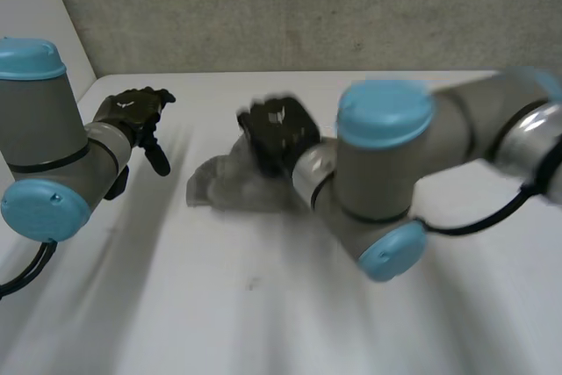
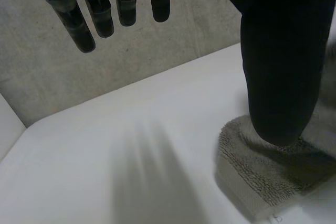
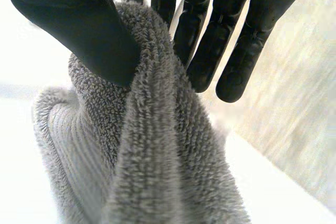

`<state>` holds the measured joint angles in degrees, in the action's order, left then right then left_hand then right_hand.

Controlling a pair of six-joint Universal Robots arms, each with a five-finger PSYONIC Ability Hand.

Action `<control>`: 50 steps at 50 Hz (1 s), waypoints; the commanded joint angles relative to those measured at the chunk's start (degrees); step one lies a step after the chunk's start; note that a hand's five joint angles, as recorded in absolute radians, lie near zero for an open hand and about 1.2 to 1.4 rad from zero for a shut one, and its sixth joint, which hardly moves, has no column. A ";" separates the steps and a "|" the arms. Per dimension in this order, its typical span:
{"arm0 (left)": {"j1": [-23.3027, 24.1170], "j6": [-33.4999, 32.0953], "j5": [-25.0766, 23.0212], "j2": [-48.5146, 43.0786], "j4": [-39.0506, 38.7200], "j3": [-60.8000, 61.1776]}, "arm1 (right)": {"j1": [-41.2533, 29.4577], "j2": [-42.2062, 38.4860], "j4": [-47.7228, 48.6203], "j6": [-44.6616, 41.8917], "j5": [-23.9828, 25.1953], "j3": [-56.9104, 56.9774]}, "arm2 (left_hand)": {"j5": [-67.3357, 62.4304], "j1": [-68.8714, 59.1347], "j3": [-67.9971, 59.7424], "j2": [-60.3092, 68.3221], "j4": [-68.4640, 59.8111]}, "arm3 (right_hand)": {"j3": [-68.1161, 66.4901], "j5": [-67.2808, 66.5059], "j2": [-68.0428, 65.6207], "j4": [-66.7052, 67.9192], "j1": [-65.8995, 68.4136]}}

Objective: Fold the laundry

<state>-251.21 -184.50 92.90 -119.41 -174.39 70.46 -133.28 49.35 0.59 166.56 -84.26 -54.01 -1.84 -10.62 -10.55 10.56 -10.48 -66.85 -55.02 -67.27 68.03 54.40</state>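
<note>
The left arm point(image 1: 53, 151) and the right arm point(image 1: 395, 173) are made of thick grey tubes. Their round joints are closed with light-blue caps point(image 1: 384, 111). A shiny silver ring point(image 1: 307, 177) sits at the right wrist. The left hand point(image 1: 132, 111) and the right hand point(image 1: 279, 133) are black, each with a small pale mark on its back. The fingers point(image 2: 79, 30) are dark with rounded tips.

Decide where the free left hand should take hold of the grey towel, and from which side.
Probably the hemmed edge lying low on the table, approached from the side of the left hand. The right hand pinches the towel at its raised bunch, so that edge is free and faces the open hand.
</note>
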 commanded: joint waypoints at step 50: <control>4.86 9.00 -1.67 9.16 -3.33 6.00 | 20.87 35.55 -7.44 3.25 10.08 -17.79 | -68.16 -69.38 -69.45 69.44 -69.52 | -13.15 -14.98 -12.73 11.97 25.60</control>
<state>-242.81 -168.81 87.47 -123.08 -179.03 75.61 -120.64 84.91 -4.37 169.99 -76.53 -69.62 -57.34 -65.82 -68.18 68.29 -68.28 -67.84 -55.84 -67.27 68.08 54.40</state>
